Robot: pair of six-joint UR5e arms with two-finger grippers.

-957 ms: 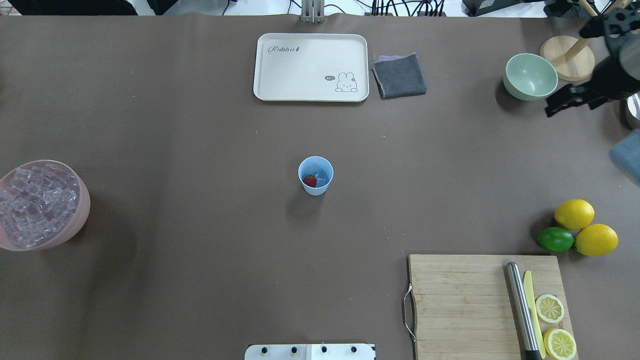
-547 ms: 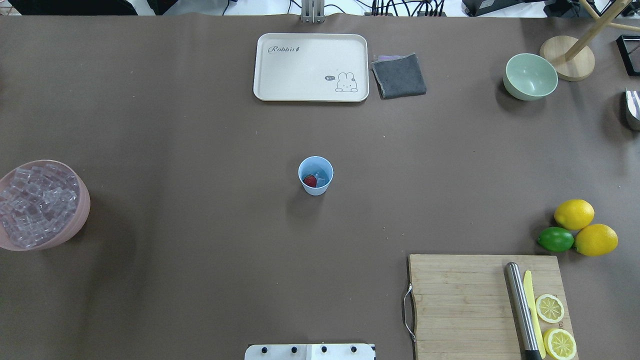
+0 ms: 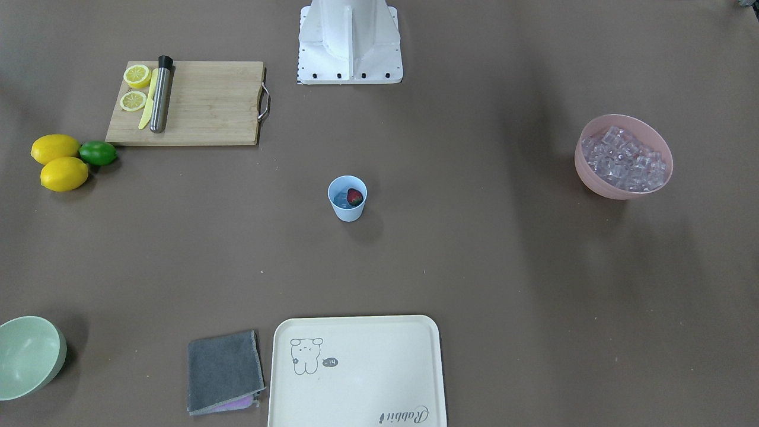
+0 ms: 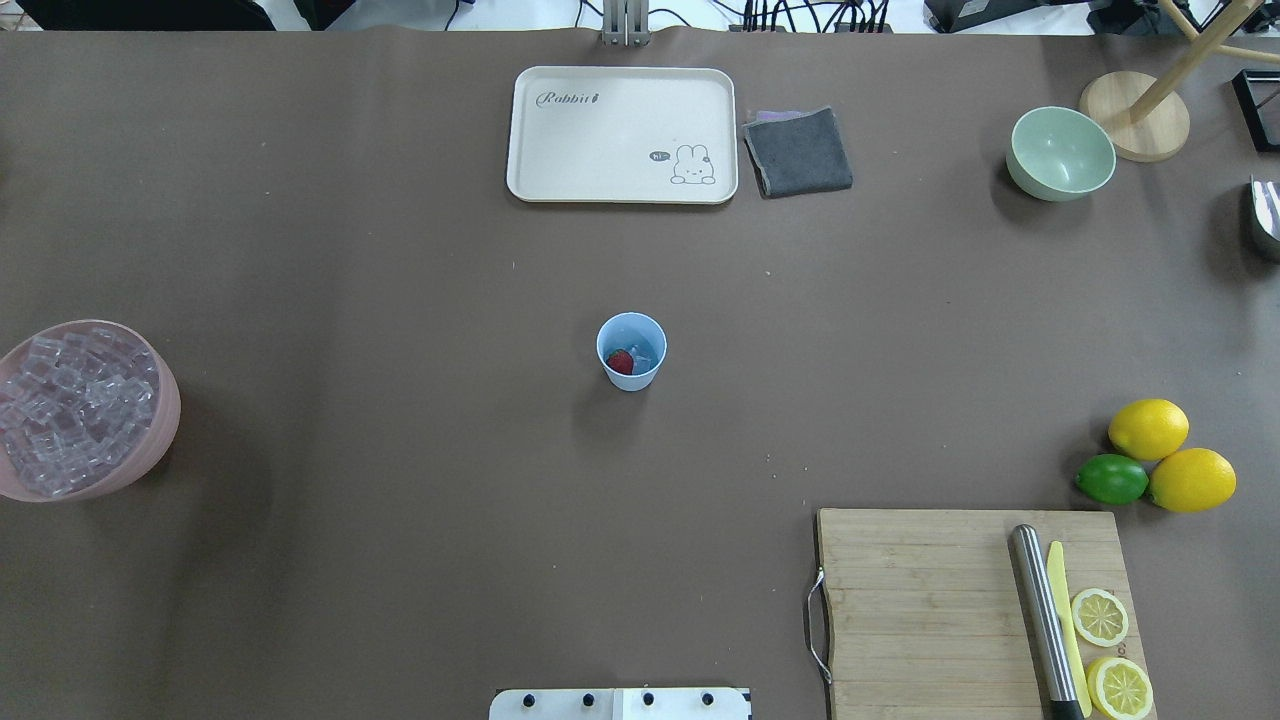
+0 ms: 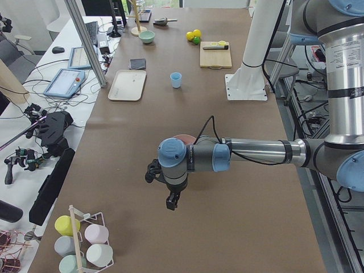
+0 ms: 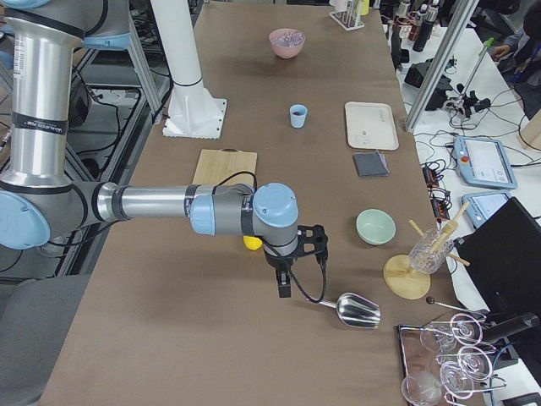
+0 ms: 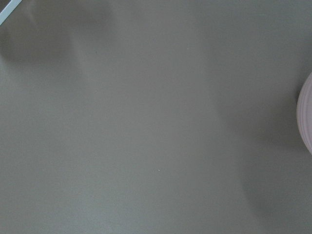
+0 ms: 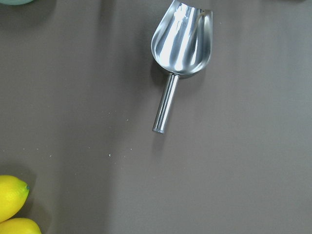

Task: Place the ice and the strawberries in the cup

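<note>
"Where's the left gripper [image 5: 169, 205]?"

"Out at my end, hanging fingers-down over bare table [image 5: 239, 227], just beside the pink bowl [image 4: 168, 425]. From where I stand I can't tell how wide its jaws are, or whether anything is in them."

"And the right gripper [image 6: 283, 292]?"

"At the far end, also pointing down. I can't make out its jaws either. A metal scoop [image 8: 183, 41] lies flat on the table close below it, handle towards the lemons [image 8: 10, 197]."

"The cup [image 4: 631, 378]?"

"Upright in the middle of the table, well apart from both arms. The strawberry [image 4: 620, 361] sits inside it, red against the blue, with ice [image 4: 645, 352] beside it."

"The other cubes?"

"Heaped in the pink bowl."
</note>
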